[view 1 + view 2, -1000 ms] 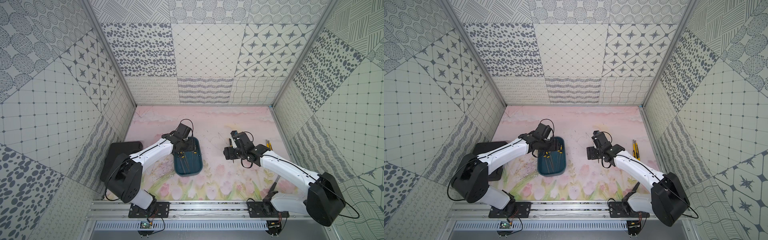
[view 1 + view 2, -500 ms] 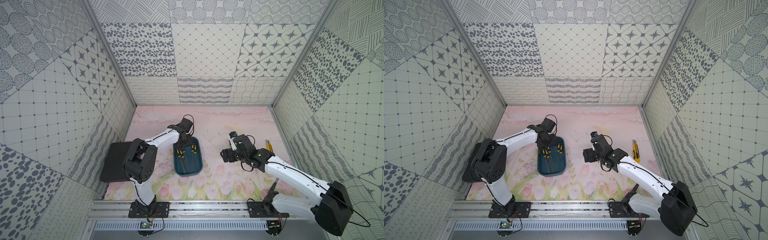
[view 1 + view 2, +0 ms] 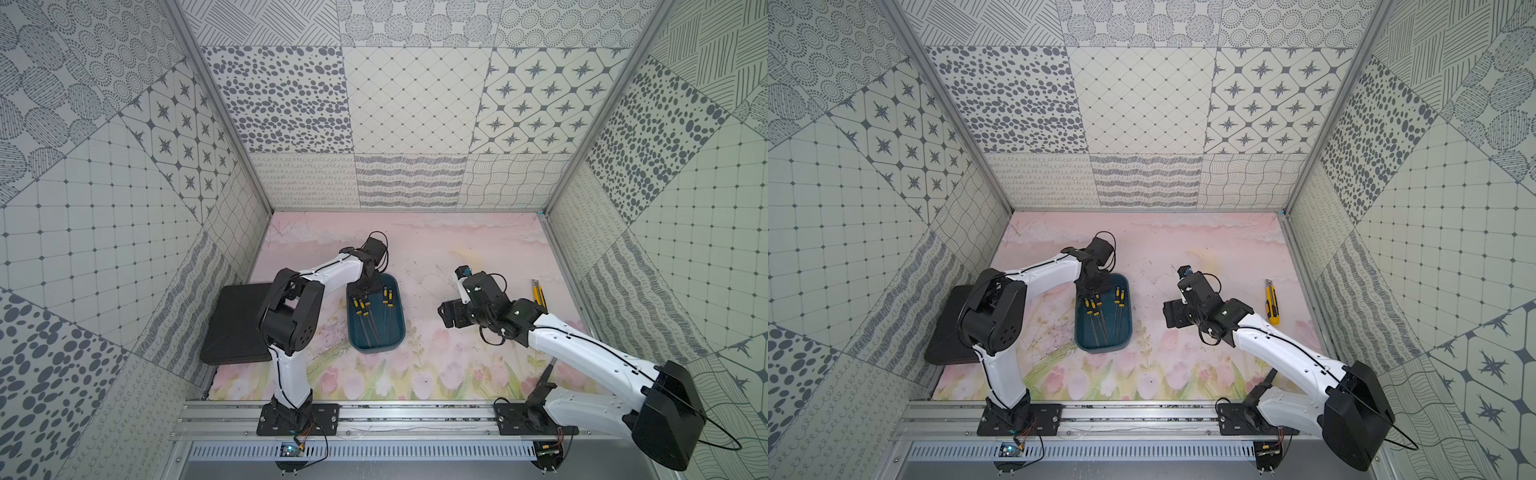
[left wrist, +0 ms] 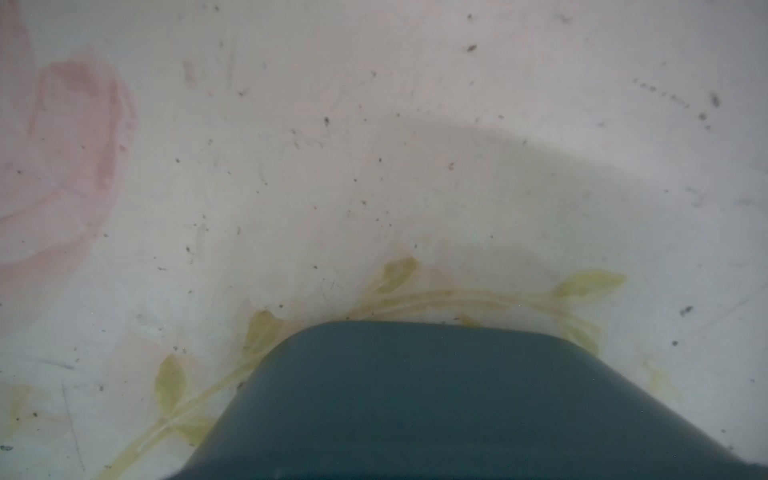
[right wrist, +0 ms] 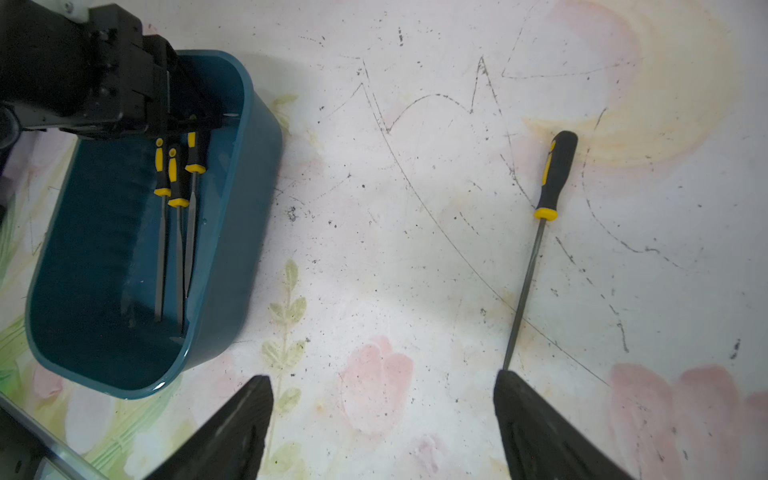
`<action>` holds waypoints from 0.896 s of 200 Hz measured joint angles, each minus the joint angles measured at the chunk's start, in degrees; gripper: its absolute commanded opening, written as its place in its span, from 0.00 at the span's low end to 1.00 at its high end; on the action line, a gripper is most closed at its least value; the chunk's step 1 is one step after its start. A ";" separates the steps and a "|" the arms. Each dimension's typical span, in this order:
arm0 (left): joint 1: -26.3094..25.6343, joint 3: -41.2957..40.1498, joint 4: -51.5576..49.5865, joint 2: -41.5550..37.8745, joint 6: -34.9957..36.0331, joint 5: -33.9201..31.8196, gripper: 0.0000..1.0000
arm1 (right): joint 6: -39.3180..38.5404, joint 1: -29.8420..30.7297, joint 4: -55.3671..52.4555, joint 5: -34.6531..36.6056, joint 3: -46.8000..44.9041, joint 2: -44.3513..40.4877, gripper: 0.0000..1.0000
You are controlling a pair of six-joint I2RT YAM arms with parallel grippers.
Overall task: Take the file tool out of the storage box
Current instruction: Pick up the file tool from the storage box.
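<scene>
- File tools (image 5: 178,183) lie in the storage box (image 3: 376,350), left of centre in both top views. I count five yellow-and-black handles there, three showing in the right wrist view.
- My left gripper (image 3: 366,286) dips into the box's upper end over those handles; I cannot tell whether its jaws grasp anything.
- One loose file (image 5: 544,199) lies on the mat (image 3: 415,257), its tip just beside a finger (image 5: 523,407) of my right gripper (image 5: 382,376), whose jaws are spread wide and empty.
- One yellow utility knife (image 3: 537,293), one black case (image 3: 232,324).

Dark teal storage box (image 3: 376,341), black-and-yellow file handles (image 5: 178,183), pink floral mat (image 3: 415,257)
</scene>
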 measured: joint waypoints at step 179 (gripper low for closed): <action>-0.44 -8.39 6.47 -14.99 0.39 6.14 0.11 | 1.95 3.61 5.07 -13.00 -0.37 -5.84 0.81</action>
